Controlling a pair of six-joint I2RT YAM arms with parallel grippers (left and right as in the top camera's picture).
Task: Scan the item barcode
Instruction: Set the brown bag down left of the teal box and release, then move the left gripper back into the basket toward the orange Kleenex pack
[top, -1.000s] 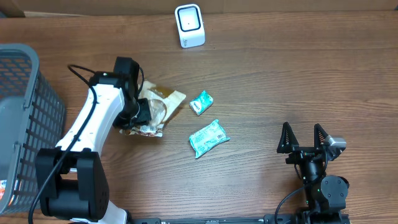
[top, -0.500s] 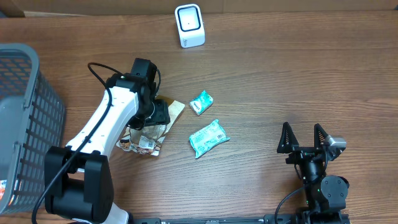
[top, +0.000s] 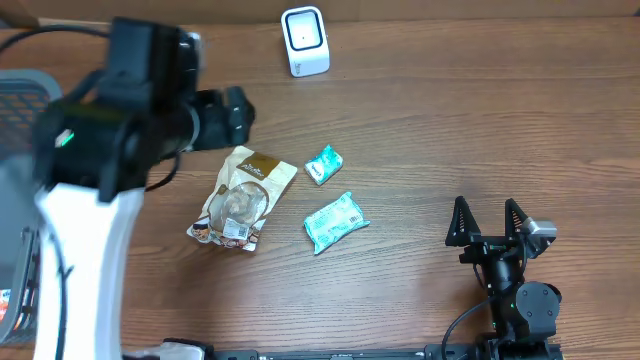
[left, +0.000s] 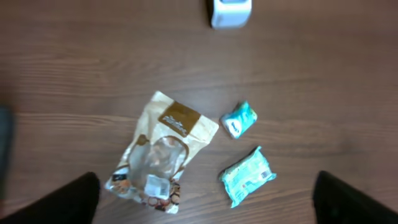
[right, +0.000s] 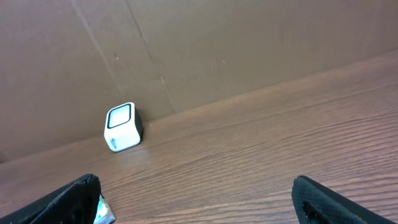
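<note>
A tan snack bag (top: 240, 198) with a brown label lies flat on the wooden table, its white barcode sticker (left: 153, 185) facing up. The white barcode scanner (top: 305, 40) stands at the far edge, and the right wrist view also catches this scanner (right: 122, 126). My left gripper (top: 232, 115) is raised well above the table, left of the scanner. In the left wrist view the left gripper (left: 205, 200) is open and holds nothing, with the bag (left: 165, 152) far below. My right gripper (top: 487, 222) rests open at the front right, empty.
A small teal packet (top: 323, 164) and a larger teal packet (top: 335, 222) lie right of the bag. A grey basket (top: 18, 82) stands at the left edge, partly hidden by my left arm. A cardboard wall (right: 217, 43) backs the table.
My left gripper has opened, let go of the snack bag and risen high above the table. The bag now lies flat, shifted slightly. The right arm has not moved.
</note>
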